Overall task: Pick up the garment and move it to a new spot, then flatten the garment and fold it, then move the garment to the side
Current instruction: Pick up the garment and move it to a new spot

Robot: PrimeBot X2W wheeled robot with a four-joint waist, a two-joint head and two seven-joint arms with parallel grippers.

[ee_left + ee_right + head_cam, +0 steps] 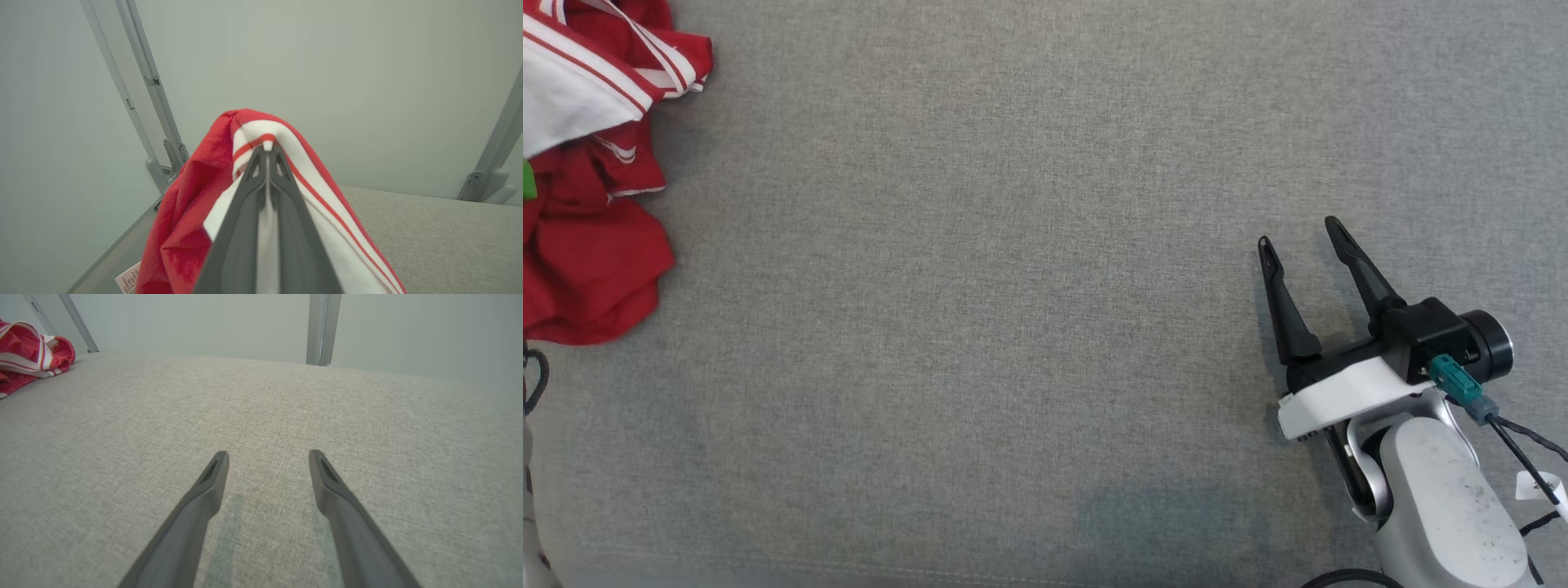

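Observation:
The garment [592, 220] is red with white, red-striped trim, bunched at the far left edge of the grey fabric surface [980, 286] in the head view. In the left wrist view my left gripper [267, 150] is shut on the garment [192, 212], pinching its white striped band between the fingertips, with red cloth draped down around the fingers. My right gripper [1300, 233] rests at the lower right, far from the cloth, open with nothing between its fingers. The right wrist view has the right gripper [267, 457] over bare fabric and the garment [30, 359] at the far upper left.
Metal frame posts [153, 102] rise at the surface's far corners before a pale wall [204, 318]. A white label [130, 277] hangs from the cloth. A dark cable [1523, 457] trails from my right wrist. A faint darker patch [1168, 510] marks the fabric near the front edge.

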